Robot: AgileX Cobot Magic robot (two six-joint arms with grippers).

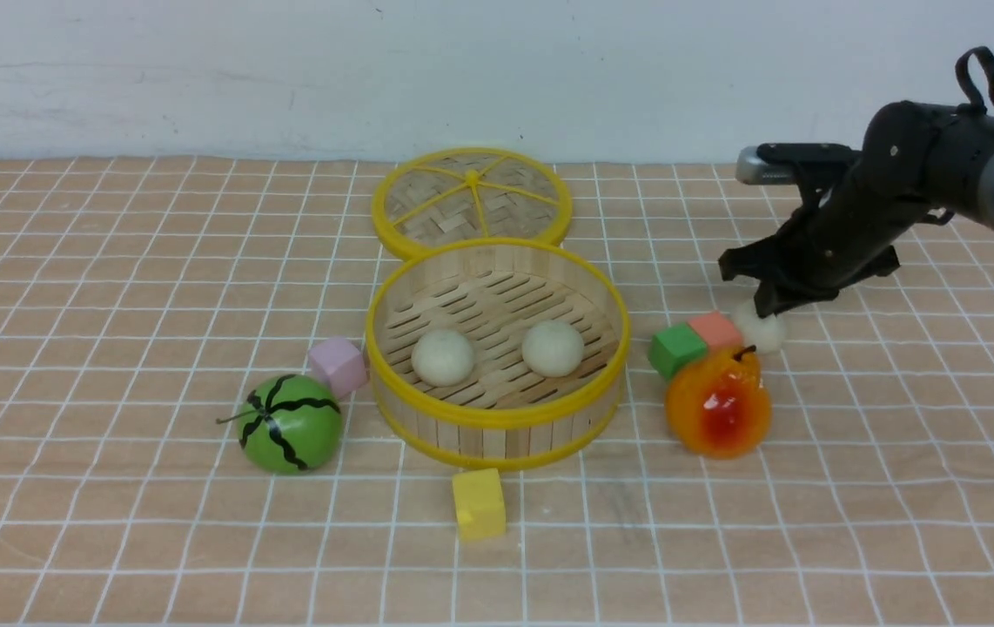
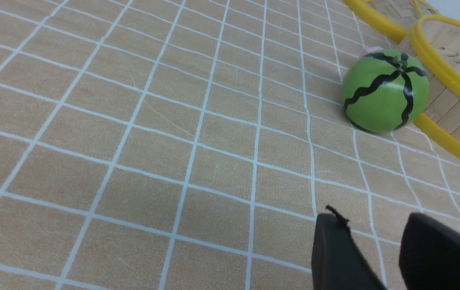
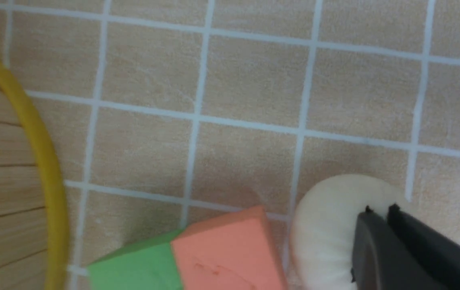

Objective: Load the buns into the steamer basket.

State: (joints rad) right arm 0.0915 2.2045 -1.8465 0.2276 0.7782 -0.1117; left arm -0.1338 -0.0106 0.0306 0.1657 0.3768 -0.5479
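Your right gripper point(image 1: 767, 309) sits on the last bun point(image 1: 769, 336), centre right; I can't tell if it's clamped. The orange cube point(image 1: 715, 329) is just beside it, so a loose pinch rolls the bun away.

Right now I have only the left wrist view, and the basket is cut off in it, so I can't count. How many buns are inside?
Observer: Two. The left bun and the right bun lie side by side on the floor of the steamer basket.
Operator: Where is the last one?
Observer: The third bun sits on the table to the basket's right, behind the pear and next to the salmon cube.
Operator: Is an arm near it?
Observer: The right gripper is at its top. I cannot tell whether it has closed on it.
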